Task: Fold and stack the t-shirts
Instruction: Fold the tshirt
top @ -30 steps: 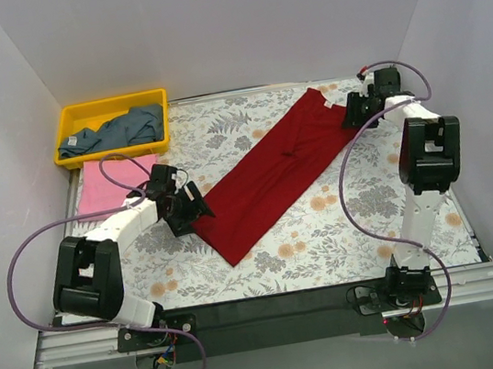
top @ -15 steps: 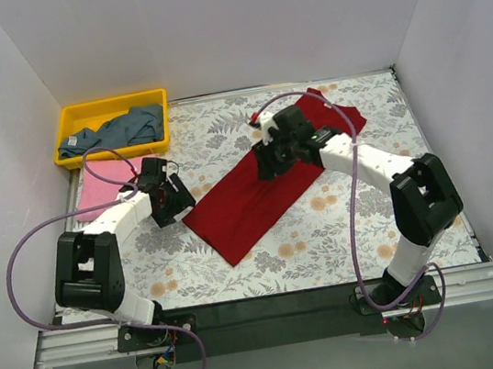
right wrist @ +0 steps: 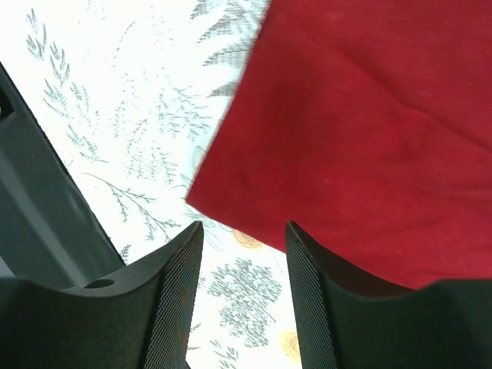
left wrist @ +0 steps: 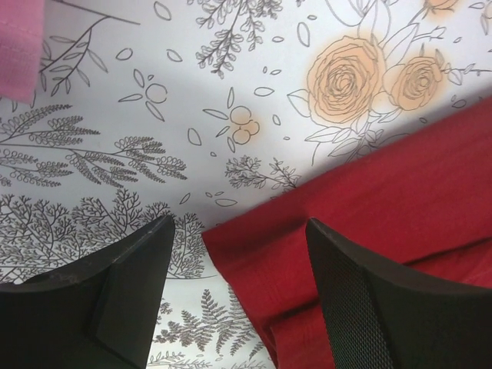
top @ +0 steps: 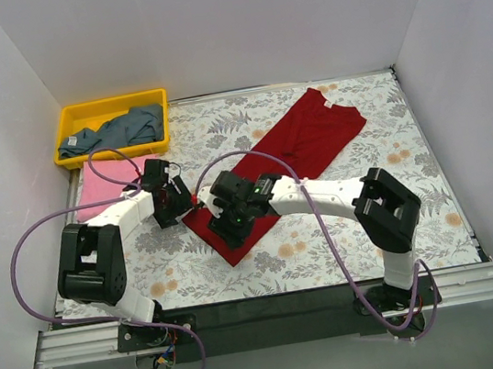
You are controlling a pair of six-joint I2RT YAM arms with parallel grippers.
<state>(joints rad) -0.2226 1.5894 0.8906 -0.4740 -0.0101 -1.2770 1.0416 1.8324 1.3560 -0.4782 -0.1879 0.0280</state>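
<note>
The dark red t-shirt lies folded into a long strip, running diagonally from the back right to the front middle of the table. My left gripper is open at the strip's left corner, and that corner lies between its fingers. My right gripper is open, low over the strip's near end; the shirt's near corner lies just ahead of its fingers. The pink t-shirt lies folded at the left edge, its corner showing in the left wrist view. The blue-grey t-shirt is crumpled in the bin.
The yellow plastic bin stands at the back left corner. The table has a floral cloth. White walls close in the left, back and right sides. A dark rail at the table's front edge shows in the right wrist view.
My right arm has swung from the shirt's far right collar end across to its near front end. My left gripper has edged slightly towards the shirt's left corner.
</note>
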